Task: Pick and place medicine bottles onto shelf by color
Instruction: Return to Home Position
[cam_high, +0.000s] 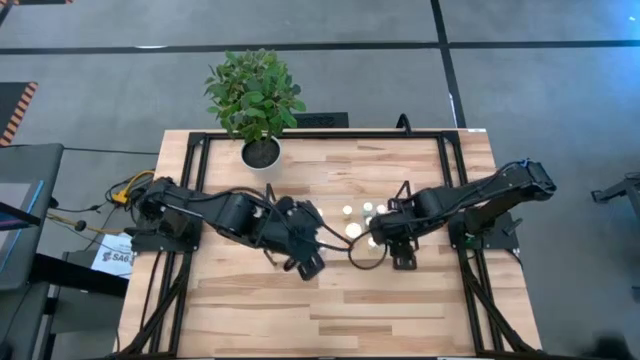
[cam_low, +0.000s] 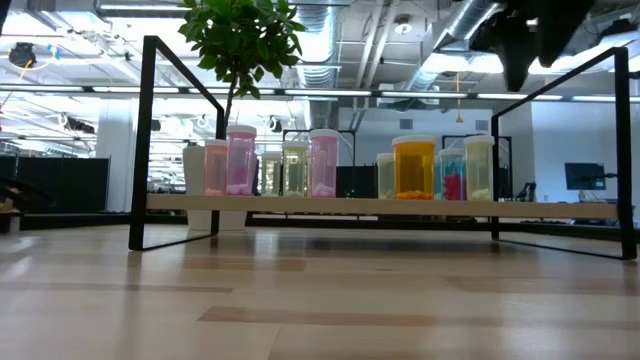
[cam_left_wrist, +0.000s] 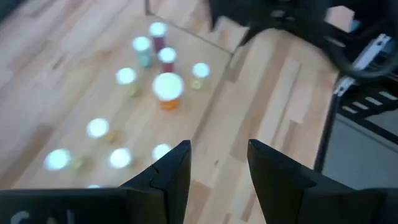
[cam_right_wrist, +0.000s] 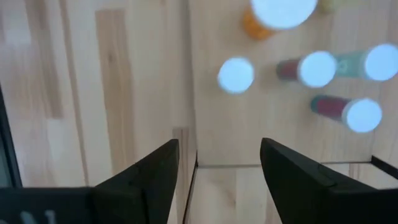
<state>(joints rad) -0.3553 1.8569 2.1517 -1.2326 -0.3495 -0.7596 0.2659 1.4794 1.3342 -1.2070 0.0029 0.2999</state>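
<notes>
The light-wood shelf (cam_low: 330, 205) stands on the table with black wire frames at its ends. Several medicine bottles stand on it: pink ones (cam_low: 241, 160), yellowish ones (cam_low: 294, 168), a wide orange one (cam_low: 414, 167) and a teal one (cam_low: 452, 176). From above, their white caps (cam_high: 353, 230) show mid-table. My left gripper (cam_high: 310, 264) is left of the caps, open and empty (cam_left_wrist: 217, 152). My right gripper (cam_high: 385, 240) is above their right side, open and empty (cam_right_wrist: 219, 152). The wide orange bottle also shows in the left wrist view (cam_left_wrist: 168, 90).
A potted plant in a white pot (cam_high: 260, 152) stands at the table's far side, left of centre. The big black table frame (cam_low: 150, 140) runs along both sides. Bare wood lies toward the near edge (cam_high: 330, 310).
</notes>
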